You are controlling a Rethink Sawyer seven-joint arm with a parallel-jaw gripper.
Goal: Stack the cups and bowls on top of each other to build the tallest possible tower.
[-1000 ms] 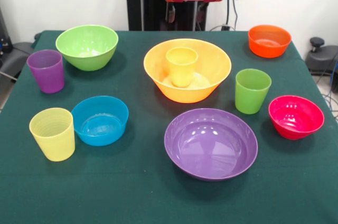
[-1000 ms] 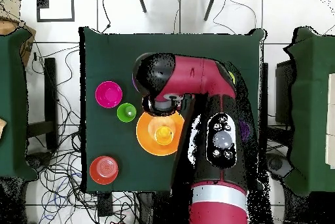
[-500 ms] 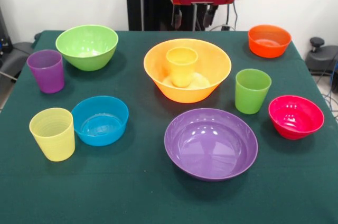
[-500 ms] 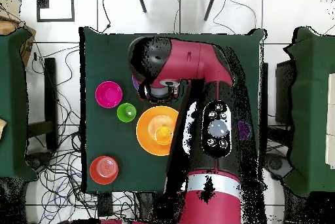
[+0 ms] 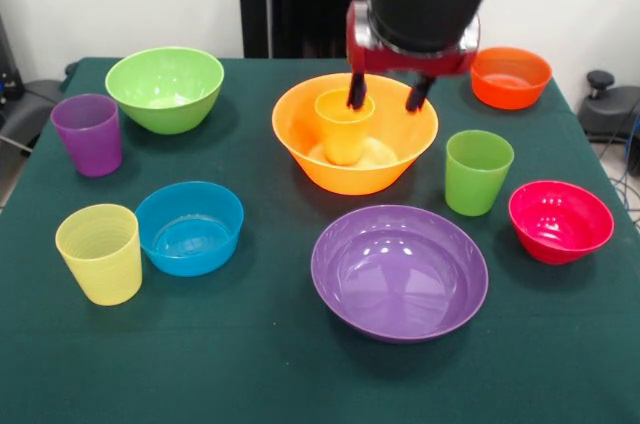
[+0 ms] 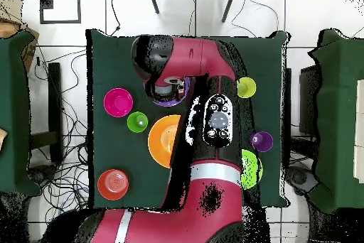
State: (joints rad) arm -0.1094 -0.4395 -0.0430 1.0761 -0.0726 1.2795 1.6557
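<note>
From the front the gripper (image 5: 387, 99), jaws apart and empty, hangs in front of the orange-yellow bowl (image 5: 400, 134), just right of the upright orange cup (image 5: 343, 127) inside it, while overhead the arm (image 6: 206, 123) hides the cup, purple bowl (image 6: 170, 96) partly showing under the wrist.

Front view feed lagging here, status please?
Pincer open, empty, above wide purple plastic bowl. Small orange plastic cup upright inside large orange-yellow plastic bowl. Wide purple plastic bowl not stacked. Nothing blocking.
</note>
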